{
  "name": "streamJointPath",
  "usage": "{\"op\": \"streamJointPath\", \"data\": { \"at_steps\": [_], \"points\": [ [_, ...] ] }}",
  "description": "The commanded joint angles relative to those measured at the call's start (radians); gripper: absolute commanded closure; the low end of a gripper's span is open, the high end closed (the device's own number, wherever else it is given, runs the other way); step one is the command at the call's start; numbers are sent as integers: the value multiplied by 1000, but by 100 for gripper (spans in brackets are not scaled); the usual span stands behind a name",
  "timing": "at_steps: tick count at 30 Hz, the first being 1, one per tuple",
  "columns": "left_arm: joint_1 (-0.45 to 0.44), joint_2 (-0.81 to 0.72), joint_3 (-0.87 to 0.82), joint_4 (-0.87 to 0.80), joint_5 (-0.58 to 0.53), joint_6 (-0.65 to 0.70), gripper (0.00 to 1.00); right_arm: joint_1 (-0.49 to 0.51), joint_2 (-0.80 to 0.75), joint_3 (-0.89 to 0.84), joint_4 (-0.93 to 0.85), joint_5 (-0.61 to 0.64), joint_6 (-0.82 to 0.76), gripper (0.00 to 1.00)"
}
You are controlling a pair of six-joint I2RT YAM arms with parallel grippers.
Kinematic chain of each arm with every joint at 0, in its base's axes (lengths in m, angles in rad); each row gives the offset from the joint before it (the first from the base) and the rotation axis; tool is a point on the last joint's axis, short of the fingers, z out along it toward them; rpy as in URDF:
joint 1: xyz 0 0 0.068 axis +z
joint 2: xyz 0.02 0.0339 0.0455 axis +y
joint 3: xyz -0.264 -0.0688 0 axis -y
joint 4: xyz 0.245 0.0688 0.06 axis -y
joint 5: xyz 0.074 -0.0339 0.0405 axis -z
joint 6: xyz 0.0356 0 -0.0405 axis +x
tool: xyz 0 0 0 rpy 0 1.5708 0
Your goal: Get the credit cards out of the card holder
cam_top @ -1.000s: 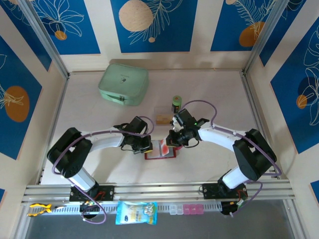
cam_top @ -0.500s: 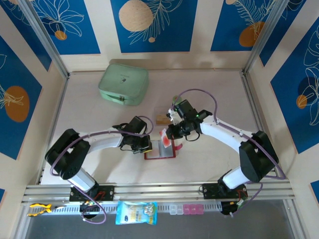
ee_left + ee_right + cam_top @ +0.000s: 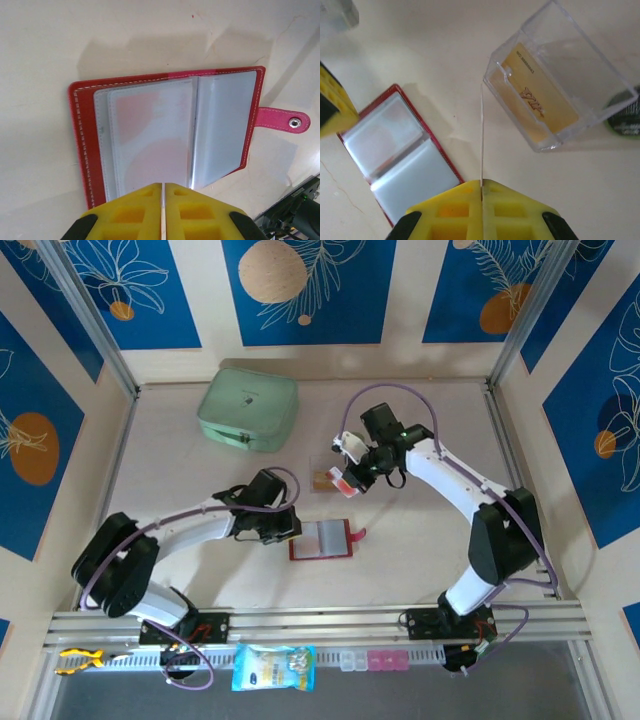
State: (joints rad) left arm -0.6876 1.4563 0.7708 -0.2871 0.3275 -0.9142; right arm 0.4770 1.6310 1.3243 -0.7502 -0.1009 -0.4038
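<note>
Right wrist view: a credit card (image 3: 481, 135) is gripped edge-on by the right claw (image 3: 481, 186); the card holder (image 3: 395, 145) is laid open on the counter (image 3: 420, 50). The left claw (image 3: 163, 195) is empty above the holder.

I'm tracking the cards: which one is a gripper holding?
The edge-on card, pinched in the right gripper just outside the clear box. The tan card lies inside that box, touched by no gripper.
</note>
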Motion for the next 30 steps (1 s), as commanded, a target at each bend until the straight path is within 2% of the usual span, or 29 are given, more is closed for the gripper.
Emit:
{"op": "streamJointPath", "data": {
  "at_steps": [1, 9, 18, 30],
  "points": [
    [26, -43, -30, -37, -24, 10, 90, -14, 54, 105, -89, -10, -254, 100],
    [66, -86, -67, -46, -18, 12, 89, -36, 274, 400, -237, -48, -433, 100],
    [115, -115, -80, -72, -7, 31, 89, -58, 468, 659, -352, -78, -493, 100],
    [160, -132, -102, -86, 4, 40, 89, -75, 581, 719, -426, -95, -574, 100]
  ]
}}
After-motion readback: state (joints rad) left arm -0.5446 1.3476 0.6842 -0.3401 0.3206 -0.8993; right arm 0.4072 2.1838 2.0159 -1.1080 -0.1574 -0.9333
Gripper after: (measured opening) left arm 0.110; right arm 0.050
